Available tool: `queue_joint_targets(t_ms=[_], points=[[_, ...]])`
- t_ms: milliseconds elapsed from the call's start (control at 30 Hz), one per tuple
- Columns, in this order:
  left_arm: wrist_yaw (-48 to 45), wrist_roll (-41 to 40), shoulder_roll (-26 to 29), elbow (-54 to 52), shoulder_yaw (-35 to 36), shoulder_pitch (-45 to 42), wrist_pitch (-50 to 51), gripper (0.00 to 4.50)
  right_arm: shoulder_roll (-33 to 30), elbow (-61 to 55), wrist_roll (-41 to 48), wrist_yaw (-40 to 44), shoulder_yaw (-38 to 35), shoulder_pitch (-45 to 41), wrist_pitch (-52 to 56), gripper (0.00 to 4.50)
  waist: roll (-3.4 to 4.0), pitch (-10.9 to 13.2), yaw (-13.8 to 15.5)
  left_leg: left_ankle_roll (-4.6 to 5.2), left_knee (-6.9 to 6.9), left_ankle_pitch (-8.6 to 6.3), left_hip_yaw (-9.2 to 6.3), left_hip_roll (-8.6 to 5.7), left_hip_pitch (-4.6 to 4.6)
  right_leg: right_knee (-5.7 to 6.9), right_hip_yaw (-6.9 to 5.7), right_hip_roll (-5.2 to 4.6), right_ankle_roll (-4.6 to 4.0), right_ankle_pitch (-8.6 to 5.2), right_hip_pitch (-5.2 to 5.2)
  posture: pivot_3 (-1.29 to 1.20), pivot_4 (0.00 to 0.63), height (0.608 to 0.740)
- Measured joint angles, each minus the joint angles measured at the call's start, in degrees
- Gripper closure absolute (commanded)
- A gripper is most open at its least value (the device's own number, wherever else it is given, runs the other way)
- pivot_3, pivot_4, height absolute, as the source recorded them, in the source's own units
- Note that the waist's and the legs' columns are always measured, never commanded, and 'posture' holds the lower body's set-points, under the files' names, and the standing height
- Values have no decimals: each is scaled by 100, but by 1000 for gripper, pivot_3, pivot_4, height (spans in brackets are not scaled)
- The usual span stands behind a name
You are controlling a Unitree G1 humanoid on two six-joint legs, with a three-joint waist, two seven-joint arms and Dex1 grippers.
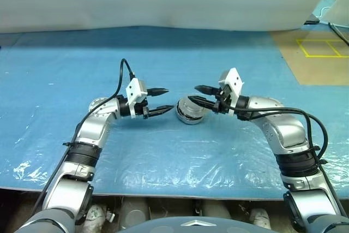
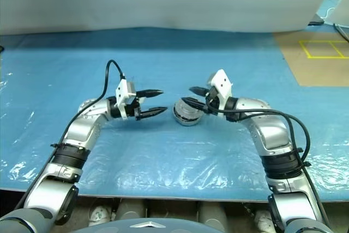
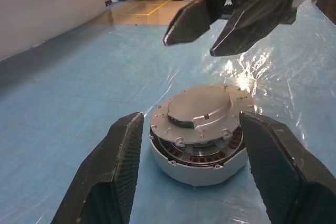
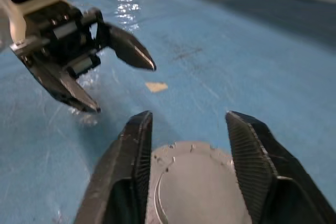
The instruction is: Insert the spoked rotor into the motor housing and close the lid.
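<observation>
Lidded motor housing (image 3: pixel 198 135), 2 pincers open

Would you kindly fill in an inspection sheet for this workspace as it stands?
Surface: blue sheet under clear, glinting plastic film.
Job's things: motor housing on the sheet, copper windings visible through its side; grey lid on top, slightly askew. Spoked rotor: cannot tell.
Clutter: small pale scrap on the sheet.
Grippers: left gripper and right gripper open on either side of the housing, holding nothing.
Cables: black cable on the left wrist.
Surroundings: yellow floor markings.
</observation>
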Motion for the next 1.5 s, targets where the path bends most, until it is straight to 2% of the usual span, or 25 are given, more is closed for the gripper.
queue_joint_targets(t_ms=[100,133,300,567,900,1000,1100,1500], points=[[1,0,-8,0,-24,30,1,1469,-68,14,-88,64,183,8,20,81,0,0,0,0,-3,0,0,0,-2,-4,-1,0,1,0,0,0,150,740],[2,0,-10,-2,-27,30,2,1469,-92,24,-144,95,270,9,12,33,0,0,0,0,-3,0,0,0,-2,-4,-1,0,0,0,0,0,150,740],[6,0,-5,-44,-28,57,2,1469,-199,254,-455,105,544,21,-11,33,0,0,-1,0,-2,0,-1,-2,-2,-5,0,-1,1,0,0,0,150,740],[28,0,-8,-101,-28,175,49,1469,-243,843,-856,89,549,19,-298,33,0,0,-3,0,-2,0,0,-1,-2,-6,-1,-1,1,0,0,0,150,740],[29,5,-9,-113,-32,182,55,1469,1,1061,-1155,-15,638,10,-545,33,0,0,-9,0,-1,0,0,-1,1,-4,0,0,0,0,0,0,150,740],[32,10,-9,-113,-32,182,55,1469,56,1066,-1224,-60,662,9,-638,639,0,0,-8,0,0,0,0,-1,0,-4,1,-1,0,0,0,0,150,740],[43,16,-10,-113,-37,181,55,1469,129,1065,-1205,-34,690,9,-643,1542,0,0,-10,0,0,0,0,0,0,-4,1,0,0,0,0,0,150,740],[130,22,-83,-113,-88,184,54,1469,614,1165,-1067,-471,527,-231,-116,1545,0,0,-14,-1,-2,0,0,0,0,-4,0,0,0,0,0,0,150,740]])
